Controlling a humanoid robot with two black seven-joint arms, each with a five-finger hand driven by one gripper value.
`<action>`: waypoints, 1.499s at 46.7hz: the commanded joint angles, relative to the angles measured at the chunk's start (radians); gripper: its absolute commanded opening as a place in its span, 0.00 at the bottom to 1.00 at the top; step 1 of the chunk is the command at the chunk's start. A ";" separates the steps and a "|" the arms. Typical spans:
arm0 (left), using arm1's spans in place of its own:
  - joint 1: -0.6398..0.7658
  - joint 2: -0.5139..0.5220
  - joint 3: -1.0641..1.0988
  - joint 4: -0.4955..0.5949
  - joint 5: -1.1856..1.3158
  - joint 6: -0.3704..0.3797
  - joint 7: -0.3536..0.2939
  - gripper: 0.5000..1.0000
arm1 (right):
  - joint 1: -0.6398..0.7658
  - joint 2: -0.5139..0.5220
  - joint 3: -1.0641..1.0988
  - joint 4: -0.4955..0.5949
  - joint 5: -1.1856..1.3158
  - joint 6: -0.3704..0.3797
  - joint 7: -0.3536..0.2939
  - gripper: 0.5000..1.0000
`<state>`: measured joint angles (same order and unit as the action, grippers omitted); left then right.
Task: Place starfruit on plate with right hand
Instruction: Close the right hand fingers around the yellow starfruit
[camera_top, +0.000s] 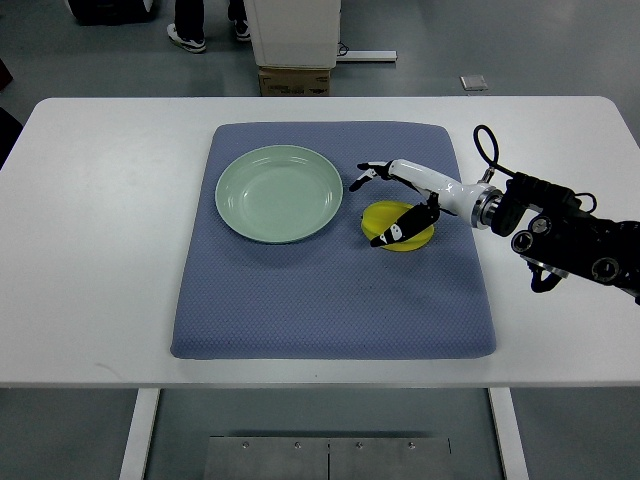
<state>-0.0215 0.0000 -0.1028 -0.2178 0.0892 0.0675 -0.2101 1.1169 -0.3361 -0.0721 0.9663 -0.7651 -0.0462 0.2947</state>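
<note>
Plate (279, 193), pale green, is seen on the left half of the blue mat (330, 300). Just right of the plate, the yellow starfruit (397, 225) lies on the mat. It is straddled by the right hand (392, 203), fingers spread, thumb laid across it.

No readable text, label, brand, number or sign can be made out anywhere (the floor items are too small).

The right arm (560, 225) reaches in from the right edge, wrist straight; the right hand (400, 200) is spread, fingers (368, 175) extended ahead, thumb (400, 230) angled down beneath
</note>
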 joint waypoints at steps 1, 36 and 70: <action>0.000 0.000 0.000 0.000 0.000 0.000 0.000 1.00 | 0.000 0.000 -0.006 -0.001 0.000 -0.001 0.000 1.00; 0.000 0.000 0.000 0.000 0.000 0.000 0.000 1.00 | -0.011 0.012 -0.037 -0.040 -0.002 -0.015 -0.002 0.95; 0.000 0.000 0.000 0.000 0.001 0.000 0.000 1.00 | -0.029 0.029 -0.051 -0.066 0.000 -0.015 -0.002 0.61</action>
<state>-0.0215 0.0000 -0.1028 -0.2178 0.0891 0.0675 -0.2101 1.0887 -0.3084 -0.1228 0.9023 -0.7667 -0.0613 0.2930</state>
